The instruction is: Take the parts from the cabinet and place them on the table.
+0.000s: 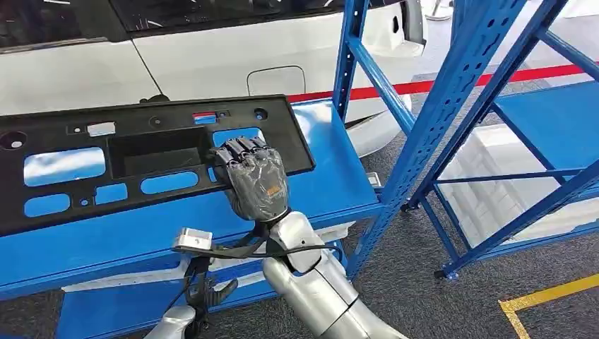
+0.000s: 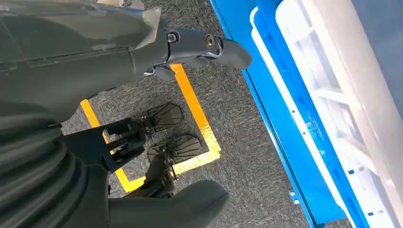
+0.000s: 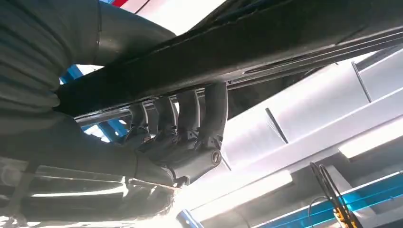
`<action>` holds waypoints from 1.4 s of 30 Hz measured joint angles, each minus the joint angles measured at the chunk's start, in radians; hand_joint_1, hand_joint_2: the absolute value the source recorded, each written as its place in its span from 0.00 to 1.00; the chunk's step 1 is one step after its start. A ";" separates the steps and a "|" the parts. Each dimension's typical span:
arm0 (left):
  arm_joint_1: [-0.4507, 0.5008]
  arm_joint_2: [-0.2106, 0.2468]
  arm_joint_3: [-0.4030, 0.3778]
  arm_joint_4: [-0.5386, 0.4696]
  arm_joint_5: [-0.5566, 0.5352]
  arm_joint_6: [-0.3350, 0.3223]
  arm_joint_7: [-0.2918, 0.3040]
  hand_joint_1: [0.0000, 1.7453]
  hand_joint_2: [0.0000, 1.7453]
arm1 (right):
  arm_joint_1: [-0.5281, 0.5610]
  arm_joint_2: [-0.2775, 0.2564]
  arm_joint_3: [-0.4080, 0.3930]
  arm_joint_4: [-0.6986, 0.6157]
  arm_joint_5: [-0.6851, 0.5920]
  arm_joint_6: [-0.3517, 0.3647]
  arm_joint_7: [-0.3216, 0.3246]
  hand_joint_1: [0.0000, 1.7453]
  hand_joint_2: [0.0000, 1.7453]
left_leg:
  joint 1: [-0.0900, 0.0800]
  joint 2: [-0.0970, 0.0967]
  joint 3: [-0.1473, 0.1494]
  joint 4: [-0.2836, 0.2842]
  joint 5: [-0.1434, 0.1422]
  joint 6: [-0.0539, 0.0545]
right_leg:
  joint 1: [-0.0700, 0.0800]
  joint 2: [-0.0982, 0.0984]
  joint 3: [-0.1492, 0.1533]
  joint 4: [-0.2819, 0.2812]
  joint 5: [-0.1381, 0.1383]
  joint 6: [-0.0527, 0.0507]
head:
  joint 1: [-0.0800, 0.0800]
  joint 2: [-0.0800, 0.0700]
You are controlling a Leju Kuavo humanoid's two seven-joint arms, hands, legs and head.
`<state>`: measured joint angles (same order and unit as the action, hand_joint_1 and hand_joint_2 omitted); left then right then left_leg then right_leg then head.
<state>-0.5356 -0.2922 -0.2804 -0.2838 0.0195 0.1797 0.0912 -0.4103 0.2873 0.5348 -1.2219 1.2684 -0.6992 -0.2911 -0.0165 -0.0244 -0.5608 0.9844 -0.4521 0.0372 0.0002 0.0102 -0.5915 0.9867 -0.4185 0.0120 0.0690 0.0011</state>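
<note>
- The left hand [image 2: 142,137] hangs low beside the robot over grey carpet marked with orange tape; its fingers are spread apart around nothing.
- The right hand [image 1: 253,176] is curled over the near edge of the black plastic panel [image 1: 106,159], fingers hooked through one of its cut-outs; in the right wrist view the fingers [image 3: 190,111] wrap the panel's edge, so it is clamped on the part.
- The black plastic panel is held up off the blue shelf [image 1: 332,183] of the cabinet.
- Judgement: a long, thin moulding like this is probably light but flexes and sags at the far end when held from one side; a cut-out rim gives a sure grip, and a second hold further along would steady it.
- Behind stands a white car [image 1: 212,56].
</note>
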 joint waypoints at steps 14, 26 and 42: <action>0.000 0.002 0.000 0.000 0.000 0.000 0.000 0.00 1.00 | 0.001 0.000 0.006 -0.005 -0.001 0.000 0.000 1.00 1.00 | -0.002 0.000 -0.001 0.004 -0.001 0.001 | -0.003 0.000 0.001 -0.002 0.001 0.001 | 0.000 0.000; 0.002 0.008 0.001 -0.001 -0.001 0.000 -0.001 0.00 1.00 | 0.011 -0.012 0.017 -0.025 -0.005 0.000 0.003 1.00 1.00 | 0.010 0.005 0.007 -0.017 0.014 0.025 | -0.007 -0.003 -0.150 0.294 -0.116 0.006 | 0.001 0.000; 0.020 0.028 0.009 -0.002 -0.018 -0.006 -0.005 0.00 1.00 | 0.101 -0.062 0.021 -0.171 -0.035 0.000 0.008 1.00 1.00 | 0.034 0.017 -0.129 0.287 -0.162 -0.057 | -0.027 -0.008 -0.017 -0.013 0.027 -0.009 | -0.002 0.000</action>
<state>-0.5161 -0.2643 -0.2716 -0.2853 0.0019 0.1740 0.0862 -0.3090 0.2254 0.5554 -1.3925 1.2329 -0.6992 -0.2831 0.0178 -0.0076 -0.6901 1.2712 -0.6145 -0.0193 -0.0269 0.0027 -0.6090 0.9739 -0.3918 0.0025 0.0675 0.0011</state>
